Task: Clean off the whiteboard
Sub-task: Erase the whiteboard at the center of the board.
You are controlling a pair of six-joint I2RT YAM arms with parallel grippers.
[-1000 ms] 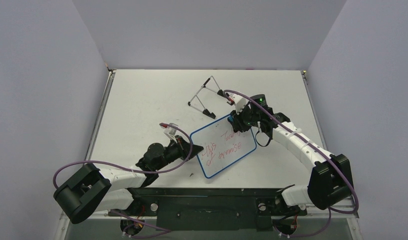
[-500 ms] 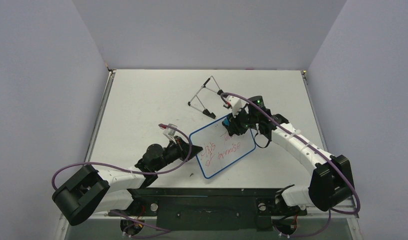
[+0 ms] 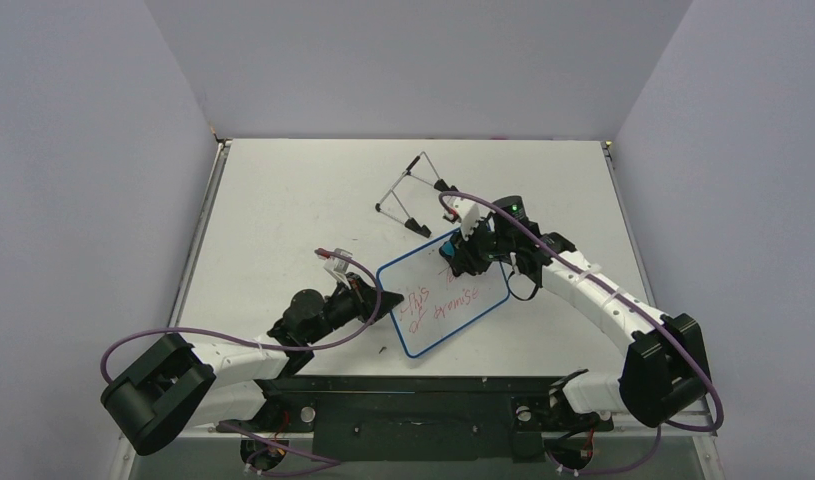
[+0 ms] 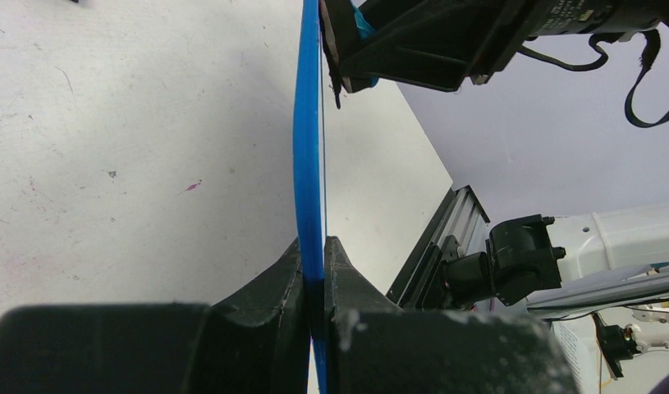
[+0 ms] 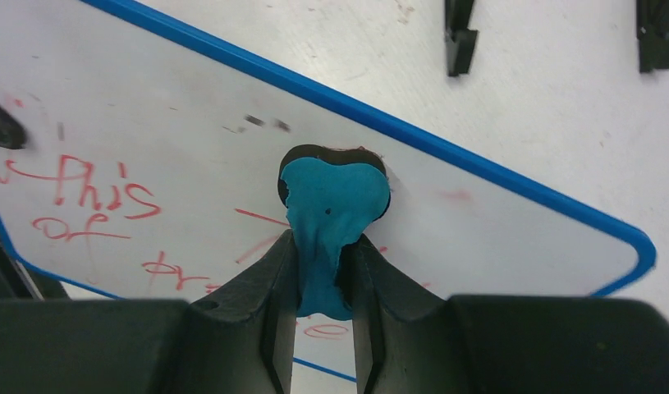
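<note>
The blue-framed whiteboard (image 3: pixel 445 292) carries red writing and is held up above the table's middle. My left gripper (image 3: pixel 388 304) is shut on its left edge; in the left wrist view the blue frame (image 4: pixel 309 156) runs edge-on between the jaws. My right gripper (image 3: pixel 457 253) is shut on a teal eraser (image 5: pixel 332 205) with a black pad, pressed on the board's upper part. Red words (image 5: pixel 93 193) show left of the eraser; the board (image 5: pixel 511 213) right of it is mostly wiped, with faint smears.
A folding wire easel stand (image 3: pixel 413 195) lies on the table behind the board; its black feet (image 5: pixel 460 37) show in the right wrist view. Grey walls close in the table on three sides. A black rail (image 3: pixel 413 400) runs along the near edge.
My right gripper has moved left along the board's upper part with the eraser, wiping away red writing there. The left gripper keeps its hold on the board's edge.
</note>
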